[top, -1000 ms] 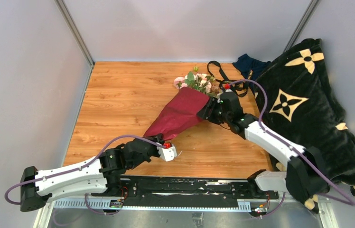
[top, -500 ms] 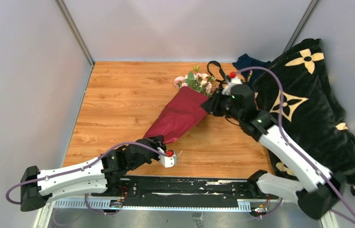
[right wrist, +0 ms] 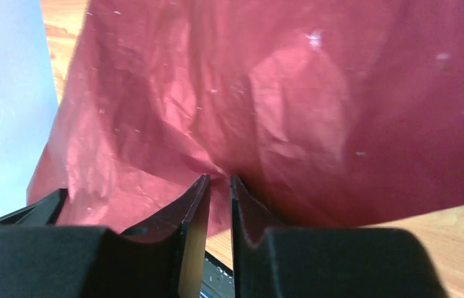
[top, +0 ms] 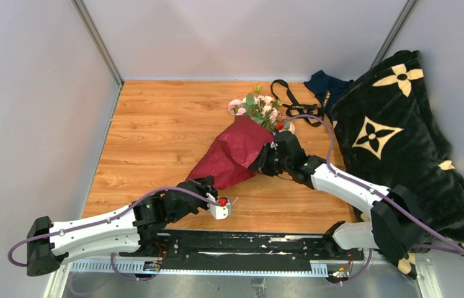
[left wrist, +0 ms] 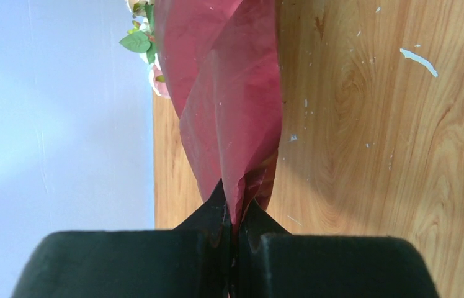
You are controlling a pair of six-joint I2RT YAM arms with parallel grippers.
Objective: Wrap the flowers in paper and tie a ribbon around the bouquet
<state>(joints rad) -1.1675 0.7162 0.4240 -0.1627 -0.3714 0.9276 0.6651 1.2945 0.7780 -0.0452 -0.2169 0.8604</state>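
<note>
The bouquet lies slantwise on the wooden table: a dark red paper [top: 236, 152] cone with pink and cream flowers [top: 257, 107] sticking out of its far end. My left gripper [top: 208, 184] is shut on the cone's narrow tip [left wrist: 234, 208], the paper [left wrist: 236, 93] rising straight away from it towards the flowers [left wrist: 142, 37]. My right gripper [top: 262, 162] is at the cone's wide right side. Its jaws are nearly together, with a creased fold of paper [right wrist: 279, 93] behind the tips [right wrist: 219, 179]. The black ribbon [top: 291, 99] lies loose behind the flowers.
A black blanket with cream flower motifs [top: 403, 136] is heaped along the right side, with a navy cloth [top: 324, 84] at its far end. Grey walls close in the left, back and right. The black arm rail [top: 242, 245] runs along the near edge.
My right gripper swung out towards the ribbon, then came back down to the cone's lower right side, and its jaws narrowed. The left gripper shifted slightly, keeping hold of the tip.
</note>
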